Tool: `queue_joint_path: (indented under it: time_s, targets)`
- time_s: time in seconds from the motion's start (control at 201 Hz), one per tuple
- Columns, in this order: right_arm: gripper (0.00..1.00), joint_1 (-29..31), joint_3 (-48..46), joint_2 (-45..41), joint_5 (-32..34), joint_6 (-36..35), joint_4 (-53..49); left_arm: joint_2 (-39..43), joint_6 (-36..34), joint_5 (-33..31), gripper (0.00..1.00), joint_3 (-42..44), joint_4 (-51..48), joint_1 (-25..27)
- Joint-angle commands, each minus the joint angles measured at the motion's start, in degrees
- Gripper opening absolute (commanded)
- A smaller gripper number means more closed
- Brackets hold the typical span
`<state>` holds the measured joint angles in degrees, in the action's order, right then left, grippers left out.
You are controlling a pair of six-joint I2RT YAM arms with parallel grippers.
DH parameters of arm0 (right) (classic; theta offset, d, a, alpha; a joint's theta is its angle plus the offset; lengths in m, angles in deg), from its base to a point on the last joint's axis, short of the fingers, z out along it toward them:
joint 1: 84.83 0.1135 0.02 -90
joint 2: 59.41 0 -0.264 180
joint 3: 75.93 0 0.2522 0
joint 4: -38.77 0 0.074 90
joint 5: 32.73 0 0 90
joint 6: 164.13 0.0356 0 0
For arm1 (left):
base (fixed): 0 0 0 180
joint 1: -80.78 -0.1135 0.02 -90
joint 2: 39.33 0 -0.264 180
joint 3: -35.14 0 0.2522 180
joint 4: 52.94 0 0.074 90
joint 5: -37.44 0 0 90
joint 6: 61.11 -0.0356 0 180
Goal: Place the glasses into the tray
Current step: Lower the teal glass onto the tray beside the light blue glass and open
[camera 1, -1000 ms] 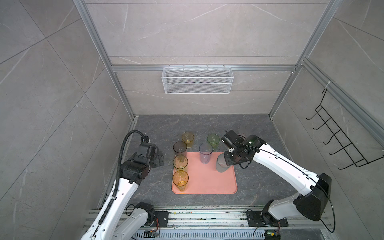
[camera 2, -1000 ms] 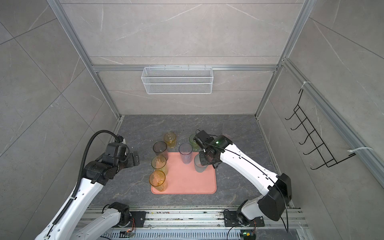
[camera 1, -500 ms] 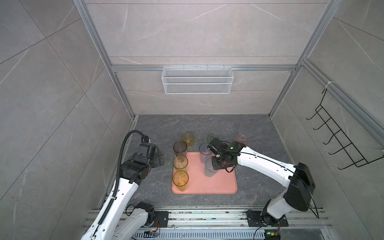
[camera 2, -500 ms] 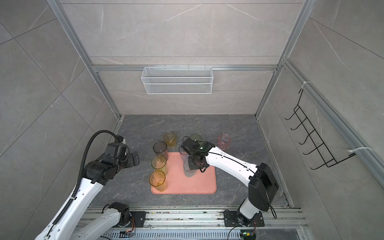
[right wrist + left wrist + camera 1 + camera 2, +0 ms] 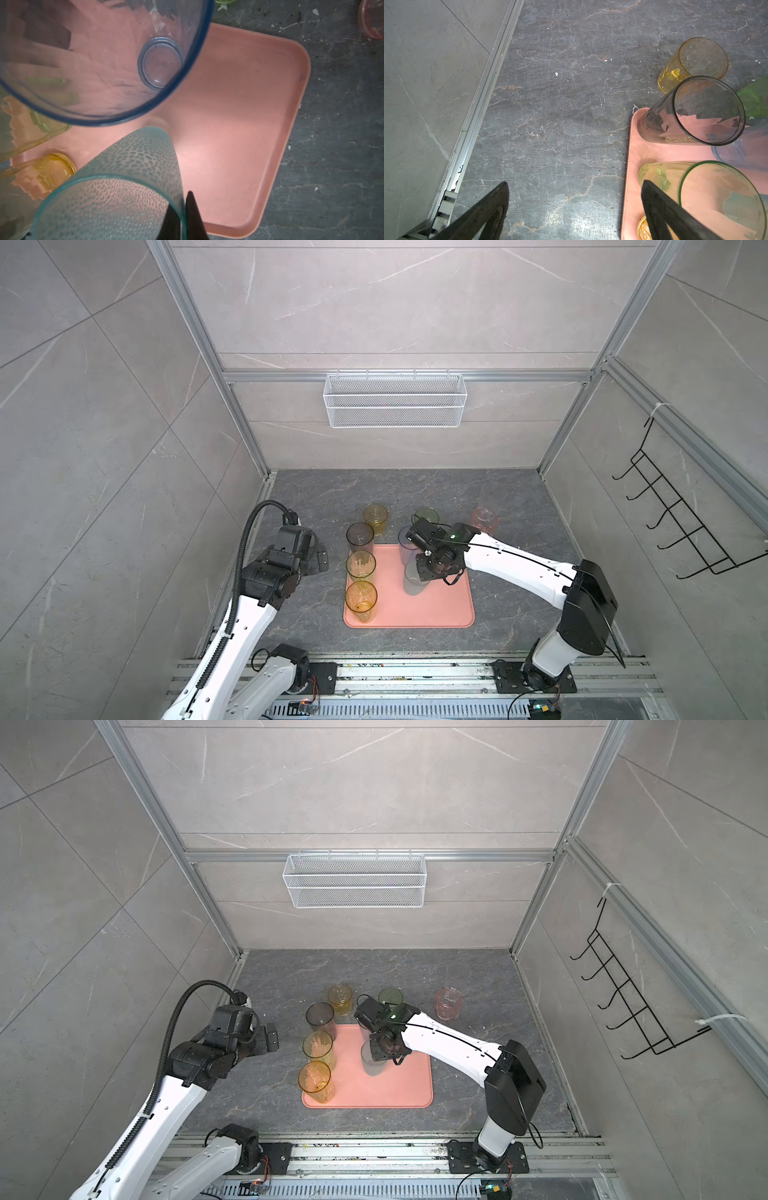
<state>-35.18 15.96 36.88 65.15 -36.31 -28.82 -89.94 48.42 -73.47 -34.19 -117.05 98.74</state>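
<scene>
While the left gripper (image 5: 320, 561) hangs over bare table (image 5: 316, 614) left of the tray (image 5: 440, 601), jaws spread wide and holding nothing, the left wrist view shows only its two black fingers (image 5: 483, 214), cut off at the frame edge. Farther right, in both top views, the right gripper (image 5: 419, 570) hides part of the blue glass (image 5: 404, 539), and its wrist covers the near side of the green glass (image 5: 427, 514). In the right wrist view the right gripper is clamped on the rim of the teal glass (image 5: 135, 166), one finger inside and one outside. Whether that glass's base touches the tray cannot be told.

The left arm has not moved in the last second. The right arm has carried the teal glass leftward, from the tray's right part to its middle, just nearer than the blue glass. The pink glass (image 5: 485, 520), screened by the arm a second ago, now shows on the table beyond the tray's far right corner.

Along the tray's left edge, far to near, stand the smoky grey glass (image 5: 360, 536), the yellow-green glass (image 5: 360, 566) and the tall amber glass (image 5: 361, 597). The blue glass stands at the tray's far edge. The short amber glass (image 5: 376, 519) and the green glass stand on the table just beyond the tray.
</scene>
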Motion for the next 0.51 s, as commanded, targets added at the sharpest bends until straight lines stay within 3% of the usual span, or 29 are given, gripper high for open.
queue_joint_path:
  time_s: [0.0,0.503]
  targets:
    - [0.00,0.57,2.17,1.52,0.25,1.16,0.30,-0.10,0.95,-0.78,0.99,-0.24,-0.27,-0.29]
    - [0.01,1.13,4.38,4.17,0.12,1.03,-0.14,0.04,0.95,-0.63,0.99,-0.29,-0.19,-0.29]
